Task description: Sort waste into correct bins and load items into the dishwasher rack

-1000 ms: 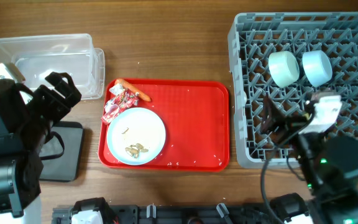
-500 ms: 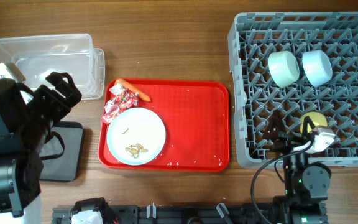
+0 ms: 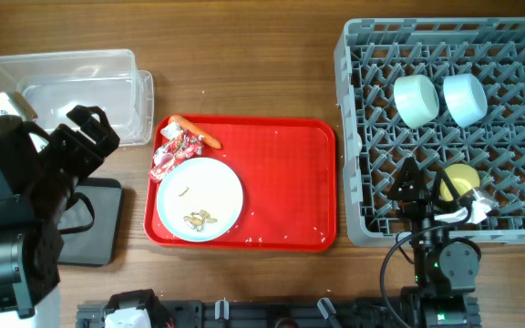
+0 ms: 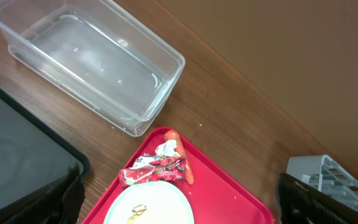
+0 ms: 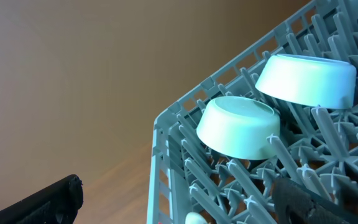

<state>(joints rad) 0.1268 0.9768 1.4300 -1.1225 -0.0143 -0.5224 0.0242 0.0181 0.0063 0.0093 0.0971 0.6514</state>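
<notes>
Your right gripper point(image 3: 425, 183) now sits back at the near edge of the dishwasher rack point(image 3: 363, 128). The small yellow cup point(image 3: 461, 176), hidden under the arm a second ago, shows among the pegs in the rack's near right part, just beside the gripper. The fingers are spread and hold nothing, so count the cup as loaded.

It joins the mint green bowl point(image 3: 416, 99) and the light blue bowl point(image 3: 465, 98), both upturned farther back. What remains is on the red tray point(image 3: 290, 182): the pale blue plate point(image 3: 200, 198) with food scraps point(image 3: 200, 219), the wrapper point(image 3: 173, 150), the carrot piece point(image 3: 197, 132) and the tissue point(image 4: 165, 148). None of these has moved.

Your left gripper point(image 3: 89, 130) hovers spread and empty near the clear tub point(image 3: 62, 56).
</notes>
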